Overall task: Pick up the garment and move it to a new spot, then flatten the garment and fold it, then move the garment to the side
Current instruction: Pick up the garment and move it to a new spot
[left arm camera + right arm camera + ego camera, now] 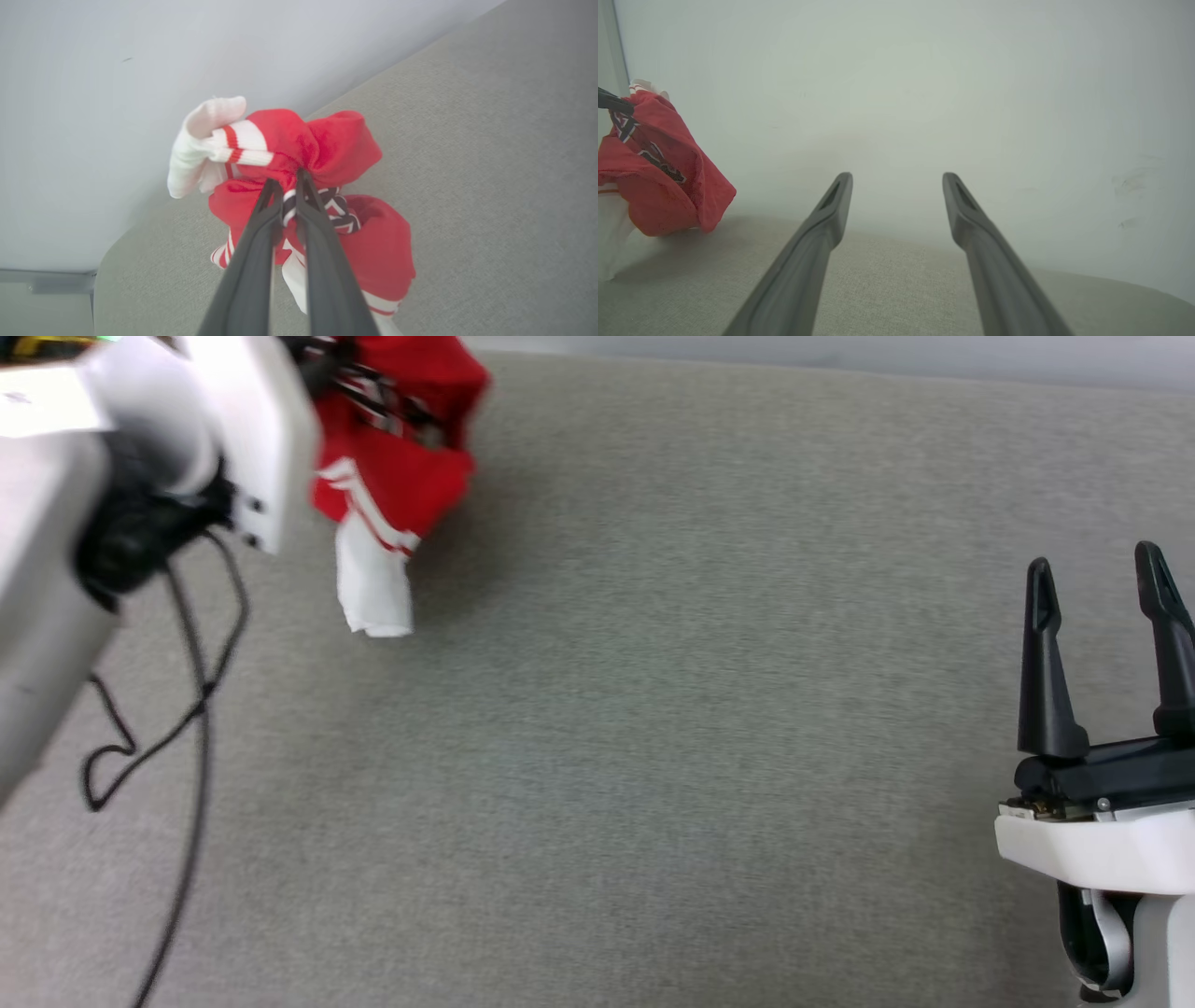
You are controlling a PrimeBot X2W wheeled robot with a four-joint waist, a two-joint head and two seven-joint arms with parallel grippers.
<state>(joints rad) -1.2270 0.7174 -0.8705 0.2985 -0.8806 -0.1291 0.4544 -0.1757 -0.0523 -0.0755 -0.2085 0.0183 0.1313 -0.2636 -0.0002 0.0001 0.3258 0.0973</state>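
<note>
The garment (392,457), a red jersey T-shirt with white sleeves and striped trim, hangs bunched at the upper left of the head view, one white sleeve dangling down to the grey surface. My left gripper (288,182) is shut on the garment (327,149), its two dark fingers pinching a fold by the black lettering. In the head view those fingers show blurred at the top edge, just right of the pale left arm. My right gripper (1097,577) stands open at the lower right, far from the cloth. In the right wrist view the right gripper (896,179) holds nothing, and the garment (658,186) hangs at the far left.
A grey fabric-covered surface (700,709) spreads under everything, with a pale wall (924,93) along its far edge. A black cable (191,709) loops down from my left arm over the surface's left part.
</note>
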